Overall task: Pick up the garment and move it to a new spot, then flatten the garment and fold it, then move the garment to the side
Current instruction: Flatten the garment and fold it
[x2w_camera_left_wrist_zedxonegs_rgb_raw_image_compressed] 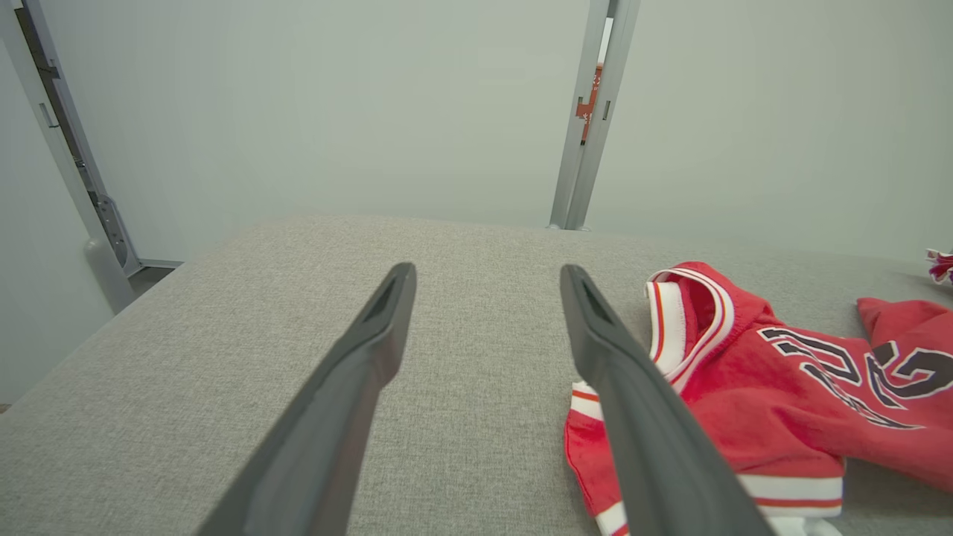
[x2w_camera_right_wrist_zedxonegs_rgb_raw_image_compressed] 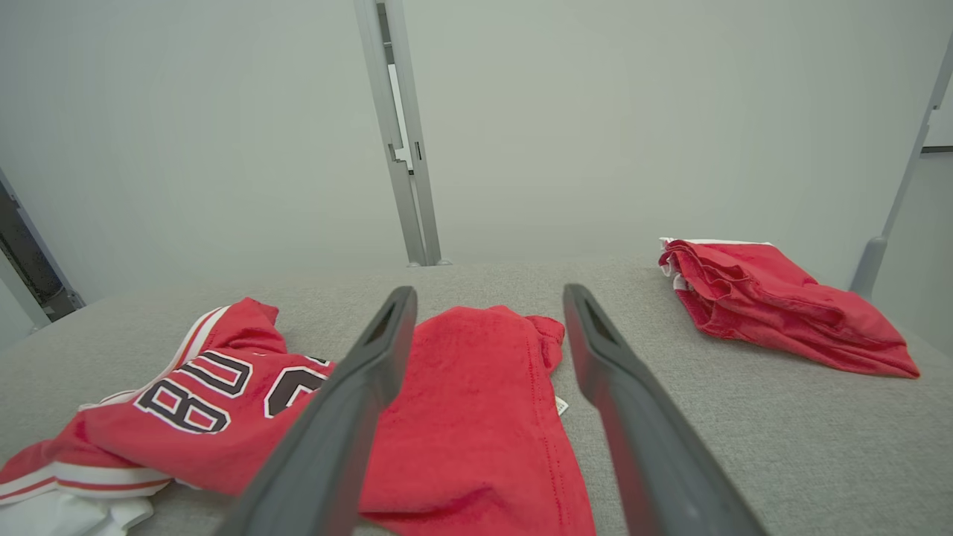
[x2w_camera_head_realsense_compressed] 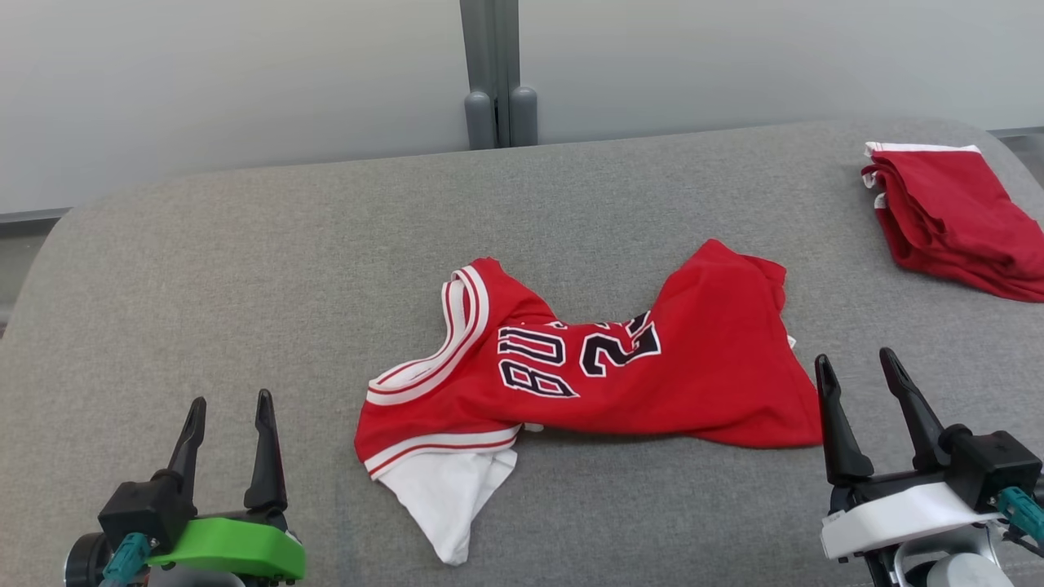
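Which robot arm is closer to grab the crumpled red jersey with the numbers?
Probably the right. The right gripper hangs open just beside the jersey, while the left gripper, also open, has bare grey cushion between it and the cloth.

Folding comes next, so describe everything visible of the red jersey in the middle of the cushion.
The jersey is red knit with black, white-edged letters and numbers, white-and-red striped trim at its openings, and a white part poking out at its near left. It lies crumpled, bunched at the middle, on the grey cushion. Nothing grips it.

Lab-like booth: pale partition panels (x2w_camera_head_realsense_compressed: 245,73) behind grey padded surface (x2w_camera_head_realsense_compressed: 245,269).
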Tool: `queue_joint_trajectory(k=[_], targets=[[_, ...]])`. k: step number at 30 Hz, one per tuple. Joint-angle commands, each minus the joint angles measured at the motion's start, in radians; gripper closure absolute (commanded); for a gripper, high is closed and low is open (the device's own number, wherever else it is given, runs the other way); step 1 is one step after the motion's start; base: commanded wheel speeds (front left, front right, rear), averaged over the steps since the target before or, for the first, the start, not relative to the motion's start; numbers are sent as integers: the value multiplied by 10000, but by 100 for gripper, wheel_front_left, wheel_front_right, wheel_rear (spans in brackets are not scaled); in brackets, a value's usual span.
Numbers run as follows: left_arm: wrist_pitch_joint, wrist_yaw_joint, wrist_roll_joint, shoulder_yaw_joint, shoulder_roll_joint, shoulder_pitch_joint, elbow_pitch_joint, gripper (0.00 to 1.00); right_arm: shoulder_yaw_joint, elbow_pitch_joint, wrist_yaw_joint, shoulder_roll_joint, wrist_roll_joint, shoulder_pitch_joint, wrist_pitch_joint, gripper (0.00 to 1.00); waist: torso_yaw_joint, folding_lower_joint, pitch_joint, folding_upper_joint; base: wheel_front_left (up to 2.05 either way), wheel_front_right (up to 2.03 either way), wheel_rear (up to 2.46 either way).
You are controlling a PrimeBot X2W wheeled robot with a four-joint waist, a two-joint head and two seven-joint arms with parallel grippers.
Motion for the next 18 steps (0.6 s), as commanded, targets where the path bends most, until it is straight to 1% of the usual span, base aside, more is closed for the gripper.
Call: queue_joint_trajectory(k=[1, 18], targets=[[2, 0, 133, 37, 56, 182, 19, 0, 20, -77, -7, 15, -94, 123, -54, 0, 23, 0, -23, 0, 0, 0, 0], [2, 63, 44, 11, 58, 287, 102, 0, 25, -16, -7, 42, -350, 136, -64, 0, 128, 0, -148, 0, 0, 0, 0]])
